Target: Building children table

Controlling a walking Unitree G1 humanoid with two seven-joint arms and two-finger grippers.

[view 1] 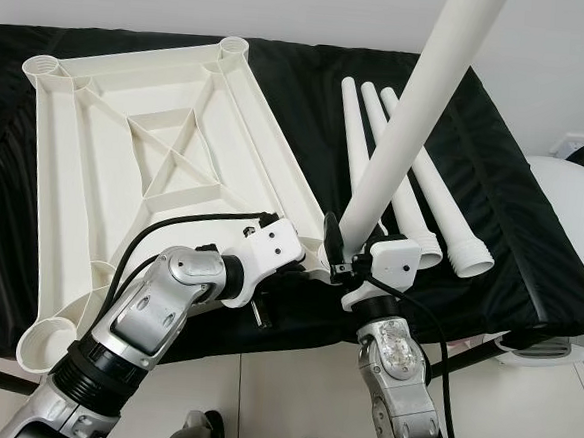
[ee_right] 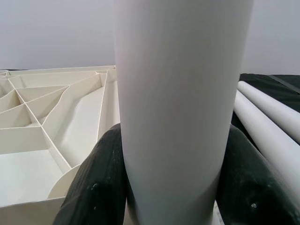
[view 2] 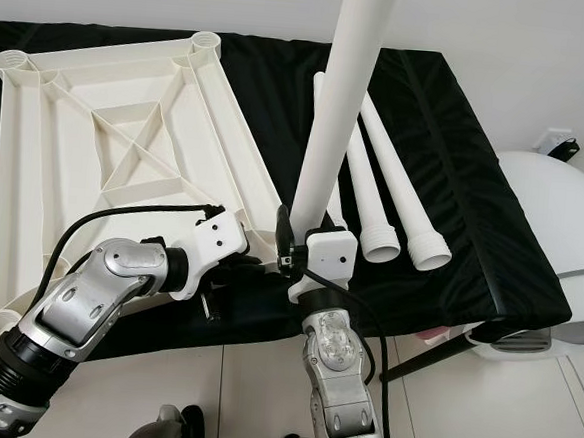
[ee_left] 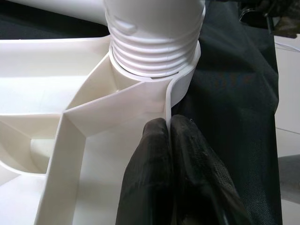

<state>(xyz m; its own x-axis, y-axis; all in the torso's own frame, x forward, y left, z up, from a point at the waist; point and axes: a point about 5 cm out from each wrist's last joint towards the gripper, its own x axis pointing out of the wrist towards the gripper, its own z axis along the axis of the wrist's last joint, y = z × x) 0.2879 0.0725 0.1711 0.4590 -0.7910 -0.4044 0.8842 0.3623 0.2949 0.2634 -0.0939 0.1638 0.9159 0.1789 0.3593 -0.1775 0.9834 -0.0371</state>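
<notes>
Left eye view: the white tabletop (view 1: 146,159) lies upside down, ribs up, across the left part of the black-covered surface (view 1: 511,234), its near right corner at the surface's front edge; the right gripper (view 1: 342,251) holds a long white leg (view 1: 408,137) upright over that corner, fingers closed around the leg just above its base; the left gripper (view 1: 314,266) reaches in from the left to the same corner; three spare legs (view 1: 414,188) lie side by side toward the right of the surface, threaded ends toward the front edge.

Right eye view: the same scene; the leg rises past the top of the picture, and a white rounded appliance (view 2: 561,248) stands off the surface's right edge.

Left wrist view: the leg's threaded end (ee_left: 154,47) sits in the corner socket (ee_left: 185,79), several threads still exposed, so I judge it not yet screwed home; the two black fingertips (ee_left: 157,140) are pressed together, pinching the thin wall of the tabletop just beside the socket.

Right wrist view: the fingers (ee_right: 98,183) clamp the smooth leg from both sides.

Judgement: hollow moulded plastic, light and stiff, but smooth, so the leg may slip while turned; grip low near the thread, and steady the tabletop by a rib or rim rather than its flat panel.
</notes>
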